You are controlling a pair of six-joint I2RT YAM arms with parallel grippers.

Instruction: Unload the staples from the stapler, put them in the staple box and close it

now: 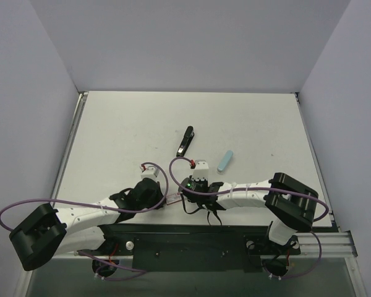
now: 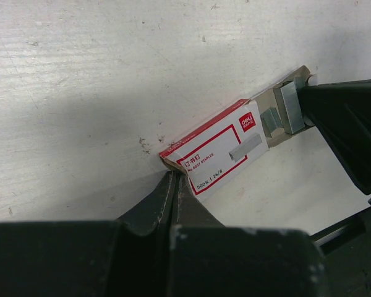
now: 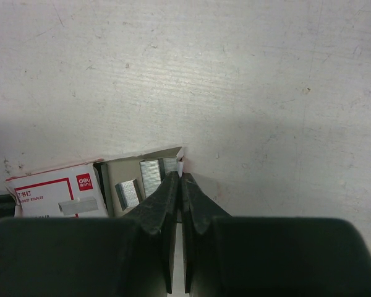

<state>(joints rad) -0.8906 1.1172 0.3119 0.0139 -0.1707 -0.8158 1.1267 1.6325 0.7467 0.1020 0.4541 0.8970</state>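
Stapler (image 1: 185,141): slim black elongated bar, lying diagonal at centre of top view on matte, scuffed white table (image 1: 123,130), well apart from both my grippers. My left gripper (image 2: 173,178) clamped tight on end edge of red-and-white cardboard box sleeve (image 2: 213,151). My right gripper (image 3: 180,179) pinched shut on lip of grey-brown tray (image 3: 127,168) slid out of sleeve. Silvery ribbed staples (image 3: 151,176) inside tray. Pale blue rounded bar (image 1: 226,161) right of stapler.

Left arm (image 1: 86,216) and right arm (image 1: 247,195) both low, elbows out, forearms reaching inward to near-centre. Left gripper (image 2: 173,178) jaws pinched tight, tips angled down. Right gripper (image 3: 181,178) likewise clamped, facing the left, tips near each other.
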